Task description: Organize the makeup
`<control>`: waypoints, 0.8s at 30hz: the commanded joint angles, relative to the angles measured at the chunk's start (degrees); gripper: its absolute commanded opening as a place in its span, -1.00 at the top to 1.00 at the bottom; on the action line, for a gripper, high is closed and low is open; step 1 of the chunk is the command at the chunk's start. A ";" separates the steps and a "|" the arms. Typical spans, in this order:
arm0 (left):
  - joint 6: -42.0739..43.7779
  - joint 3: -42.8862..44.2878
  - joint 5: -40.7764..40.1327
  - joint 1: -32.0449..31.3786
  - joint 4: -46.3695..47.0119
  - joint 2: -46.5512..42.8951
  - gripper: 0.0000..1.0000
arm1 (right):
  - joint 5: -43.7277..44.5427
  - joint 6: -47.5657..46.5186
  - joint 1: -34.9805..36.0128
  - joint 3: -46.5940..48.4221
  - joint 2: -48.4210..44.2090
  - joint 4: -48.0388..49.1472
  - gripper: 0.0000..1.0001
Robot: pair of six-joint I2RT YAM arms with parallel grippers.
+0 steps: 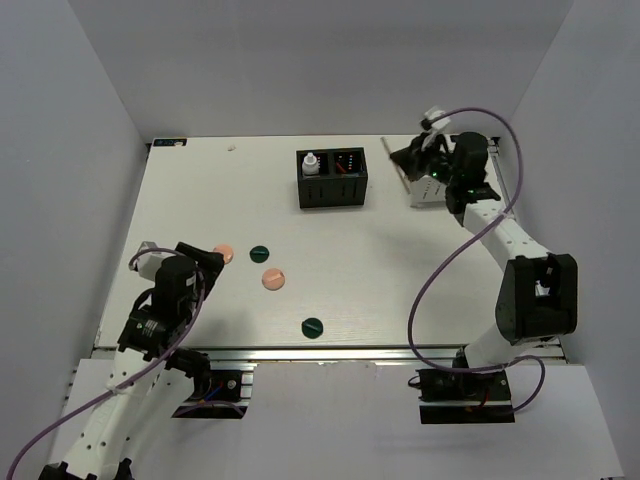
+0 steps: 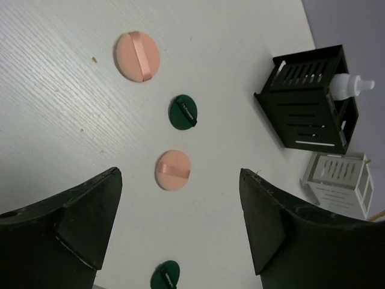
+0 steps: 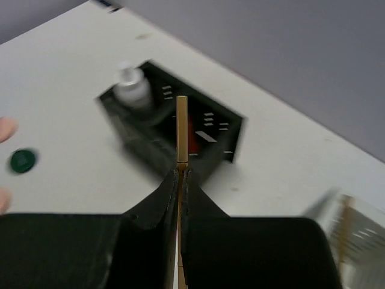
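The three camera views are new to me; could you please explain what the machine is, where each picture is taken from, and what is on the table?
Two robot arms are bolted at the near edge of a white table. One picture looks down from above and behind them; the other two come from a camera on each wrist, so the dark shapes are that arm's own fingers. The left gripper is open, near two pink discs and two green discs. The right gripper is shut on a thin tan stick, close to a black box with a white bottle in it and a white slotted box.
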 commanded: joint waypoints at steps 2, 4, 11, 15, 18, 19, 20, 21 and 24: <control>-0.36 -1.53 4.15 0.29 5.02 3.34 -0.76 | 12.01 5.08 -5.43 3.63 3.33 15.93 1.00; -0.27 -1.53 4.85 0.29 5.46 4.31 -0.76 | 16.21 5.70 -7.11 4.69 5.79 20.24 1.00; -1.15 -2.32 5.30 0.29 5.38 4.93 -0.76 | 21.95 5.00 -8.95 10.04 14.75 25.70 1.00; -2.03 -2.59 4.94 0.29 4.24 4.05 -0.75 | 22.83 2.11 -10.45 12.95 18.63 27.10 1.00; -2.47 -3.02 4.77 0.29 3.53 3.52 -0.75 | 22.31 0.96 -11.33 14.71 21.09 27.19 1.00; -2.73 -3.37 4.77 0.29 3.45 3.26 -0.75 | 21.87 0.26 -11.33 14.97 21.62 27.19 1.00; -2.91 -3.55 4.85 0.29 3.36 3.26 -0.76 | 21.60 -0.27 -11.42 14.98 22.23 27.45 1.00; -3.17 -3.64 4.85 0.29 3.36 3.17 -0.75 | 21.52 -0.89 -11.42 14.63 22.50 27.63 1.00; -3.35 -3.99 4.94 0.29 3.36 3.08 -0.76 | 20.29 -3.26 -12.98 12.88 22.68 28.33 1.00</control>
